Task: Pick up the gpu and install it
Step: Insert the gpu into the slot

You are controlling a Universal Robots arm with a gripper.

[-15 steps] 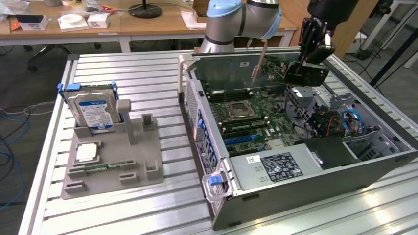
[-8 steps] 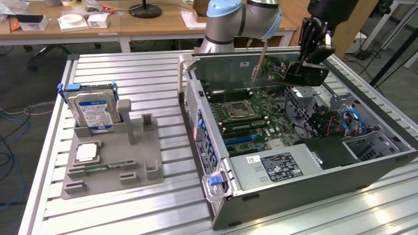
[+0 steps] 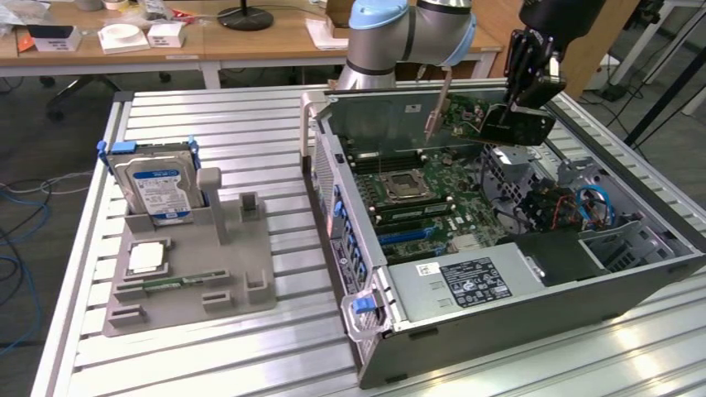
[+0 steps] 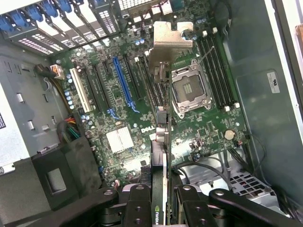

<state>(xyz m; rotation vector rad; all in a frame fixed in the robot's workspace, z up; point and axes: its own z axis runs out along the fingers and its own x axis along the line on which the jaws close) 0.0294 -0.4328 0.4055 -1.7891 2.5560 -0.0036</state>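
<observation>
The gripper [image 4: 163, 208] is clamped on the gpu [image 4: 163, 142], its two black fingers [image 4: 137, 210] pressing the thin card from either side, so that in the wrist view the card hangs edge-on, with its silver end bracket [image 4: 171, 40] at the far end; in the exterior view the gripper [image 3: 530, 87] holds the gpu [image 3: 510, 124] up in the air over the far part of the open computer case [image 3: 441, 331], clear of the board below it; directly beneath lies the green motherboard [image 4: 123, 118], with its empty processor socket [image 4: 188, 90] just beside the line of the card and a row of expansion slots, the long blue slot [image 4: 124, 82] among them, a little to one side; the card touches none of them as far as I can judge; further out, at the exterior view's left, the grey parts holder [image 3: 193, 265] stands on the slatted table [image 3: 221, 364] with the hard drive [image 3: 158, 188] upright in it, well apart from the case. By my reading the pick-up is done and the card has been carried over the case; seating it in a slot is not yet done.
</observation>
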